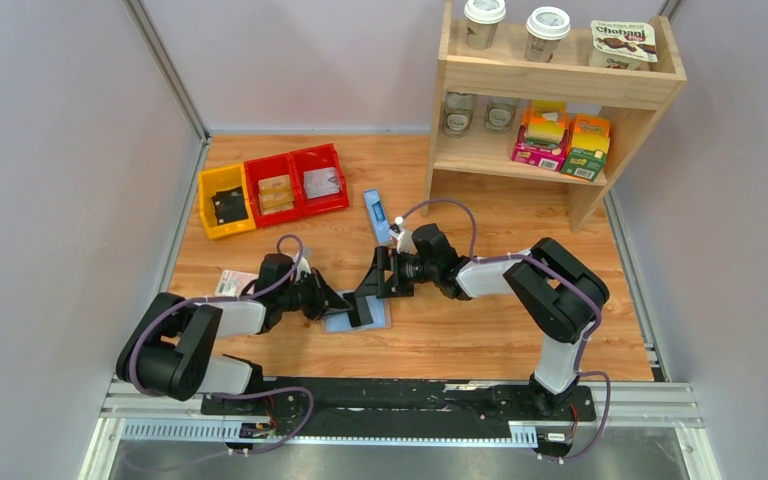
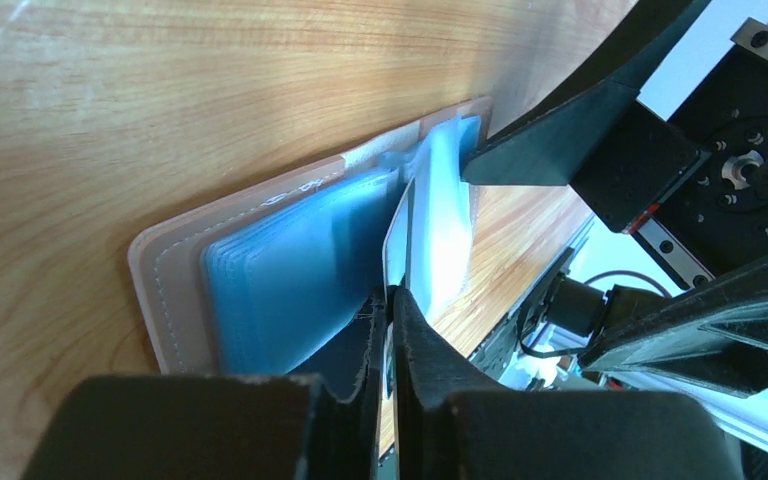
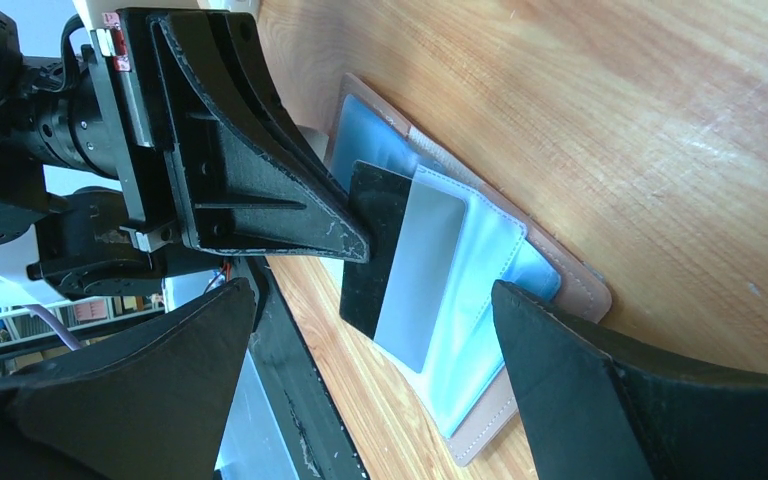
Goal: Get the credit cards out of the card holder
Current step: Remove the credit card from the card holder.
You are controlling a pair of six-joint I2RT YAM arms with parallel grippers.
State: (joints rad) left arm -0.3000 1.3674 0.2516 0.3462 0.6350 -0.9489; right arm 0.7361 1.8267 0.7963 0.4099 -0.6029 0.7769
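Evidently the step in hand is drawing one card out. The small bifold card holder (image 3: pixel 505 250), tan-brown leather outside with pale blue lining, lies open and flat on the wooden table (image 1: pixel 480 330), close to its near edge and about midway between the two arm bases. The left gripper (image 2: pixel 390 305) is pinched on the near edge of a thin, flat black credit card (image 3: pixel 380 250), its jaws almost together with only the card between them. The card sticks out of the holder toward the left arm. Its far part looks grey, and I cannot tell whether that is a band on the card or a frosted pocket lying over it.

The right gripper (image 3: pixel 372 288) has its jaws spread wide and holds nothing. One fingertip sits at the holder's far edge, but I cannot tell whether it presses down.

The next move, as I judge it, calls for a straight pull by the left arm along the line of the slot, with the pinch kept firm. The right fingers would need to pin the holder so it does not slide with the card. Whether other cards sit in the slots I cannot tell.
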